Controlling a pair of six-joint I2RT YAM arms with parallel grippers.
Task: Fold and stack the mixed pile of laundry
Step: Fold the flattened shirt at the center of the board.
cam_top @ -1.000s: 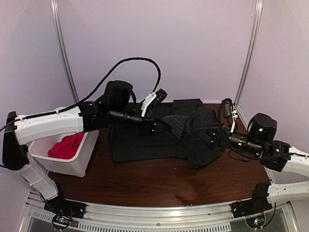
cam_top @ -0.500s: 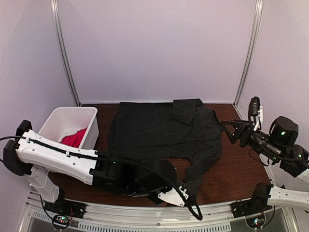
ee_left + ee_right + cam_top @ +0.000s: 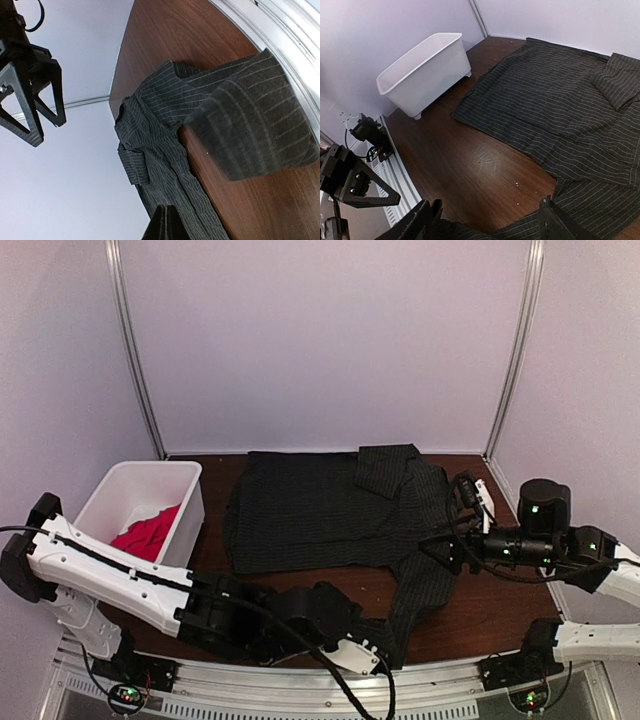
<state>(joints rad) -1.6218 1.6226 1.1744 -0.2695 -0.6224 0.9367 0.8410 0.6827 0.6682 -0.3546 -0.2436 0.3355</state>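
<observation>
Both arms have moved: my right pincer [image 3: 486, 215] has come down a little, spread wide over the pinstriped shirt [image 3: 310, 515] sleeve. My left pincer [image 3: 368, 652] is closed above the tabletop's [image 3: 300, 580] near edge beside the cuff; I cannot tell if it pinches cloth. The shirt lies spread and unfolded, and the red T-shirt [image 3: 140, 537] sits in the bin [image 3: 190, 502], so nearly all folding and stacking remains.

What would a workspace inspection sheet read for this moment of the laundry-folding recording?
Surface: brown wooden table, lightly scratched.
Job's things: pinstriped shirt spread out mid-table, one sleeve trailing to the near edge; red T-shirt inside the white bin at the left.
Clutter: nothing seen.
Grippers: left gripper above the near edge by the sleeve end, jaws shut; right gripper over the sleeve at the shirt's right side, jaws open.
Cables: black cable loops off the left arm over the near edge.
Surroundings: pale walls, metal corner posts.
</observation>
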